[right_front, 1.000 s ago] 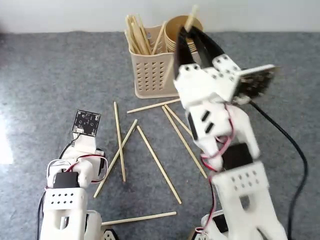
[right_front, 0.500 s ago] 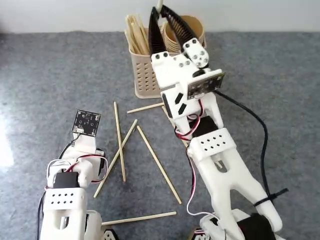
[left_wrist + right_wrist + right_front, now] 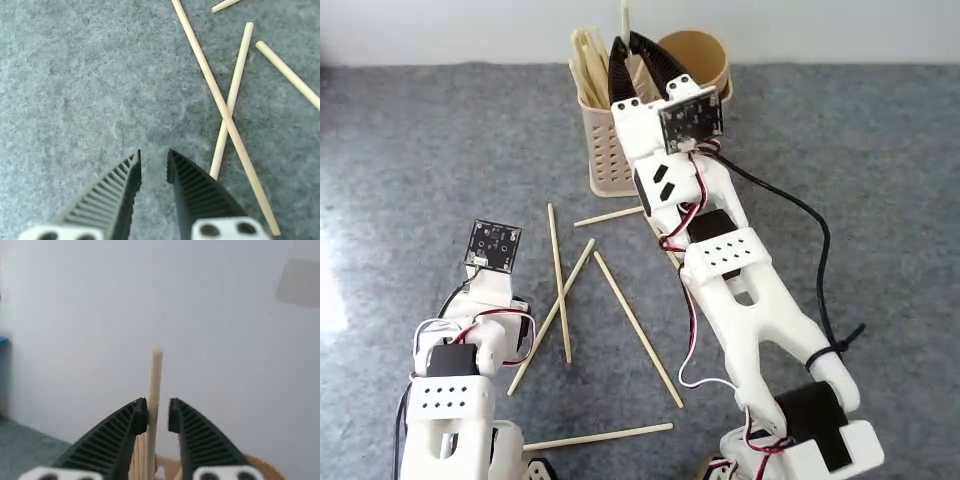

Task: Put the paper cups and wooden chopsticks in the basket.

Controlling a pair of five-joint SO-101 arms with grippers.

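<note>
right arm (image 3: 725, 265) stretched over basket (image 3: 615, 160) | right claw (image 3: 157, 411) narrow around upright chopstick (image 3: 156, 375) | left claw (image 3: 154, 161) narrow, above mat (image 3: 75, 75)

Below the white wall (image 3: 440, 30), a grey felt-like mat (image 3: 410, 150) running up to the wall's foot in a straight seam, a bright glare patch (image 3: 328, 300) well away from the wall, a dull grey patch (image 3: 300, 282) on the wall, a sliver of something blue (image 3: 2, 341) before it.
</note>
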